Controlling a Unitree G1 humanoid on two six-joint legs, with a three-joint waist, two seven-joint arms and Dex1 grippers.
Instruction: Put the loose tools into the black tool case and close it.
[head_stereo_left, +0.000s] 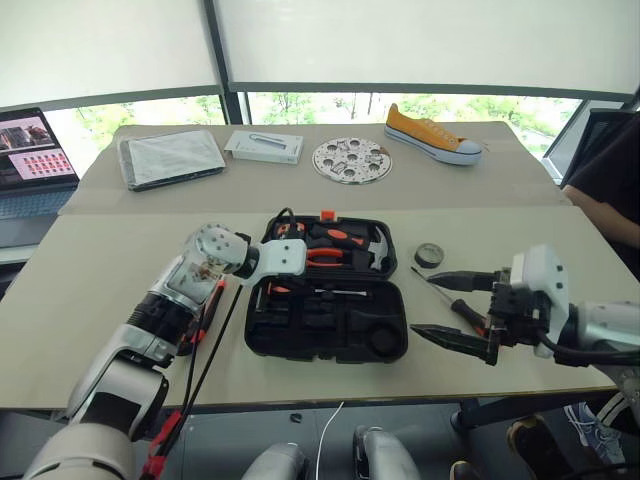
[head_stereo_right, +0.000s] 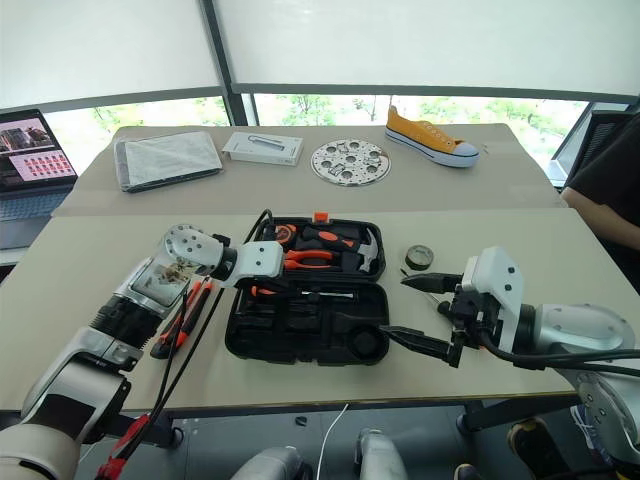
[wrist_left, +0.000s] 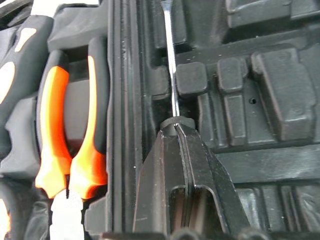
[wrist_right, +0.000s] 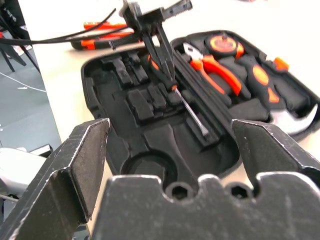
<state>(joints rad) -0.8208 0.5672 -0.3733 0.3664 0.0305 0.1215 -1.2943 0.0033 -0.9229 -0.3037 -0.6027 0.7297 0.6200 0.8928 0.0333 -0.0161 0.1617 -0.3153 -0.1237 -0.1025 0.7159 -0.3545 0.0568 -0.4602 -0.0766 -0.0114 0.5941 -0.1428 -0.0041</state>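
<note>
The black tool case (head_stereo_left: 300, 322) lies open at the table's middle, its lid holding pliers (head_stereo_left: 325, 257), a hammer and a tape measure. One screwdriver (wrist_right: 192, 112) lies in a slot of the near half. My left gripper (wrist_left: 175, 125) is shut, its tips resting on that screwdriver's collar. My right gripper (head_stereo_left: 425, 303) hangs open to the right of the case, above a black-and-orange screwdriver (head_stereo_left: 462, 312) on the table. A small black tape roll (head_stereo_left: 429, 255) sits just beyond it. Orange-and-black tools (head_stereo_right: 185, 315) lie left of the case, partly hidden by my left arm.
On the far table are a grey slab (head_stereo_left: 170, 158), a white box (head_stereo_left: 263, 146), a round metal disc (head_stereo_left: 351, 160) and a yellow shoe (head_stereo_left: 432, 135). A laptop (head_stereo_left: 30, 160) stands at the far left. A person (head_stereo_left: 610, 180) sits at the right edge.
</note>
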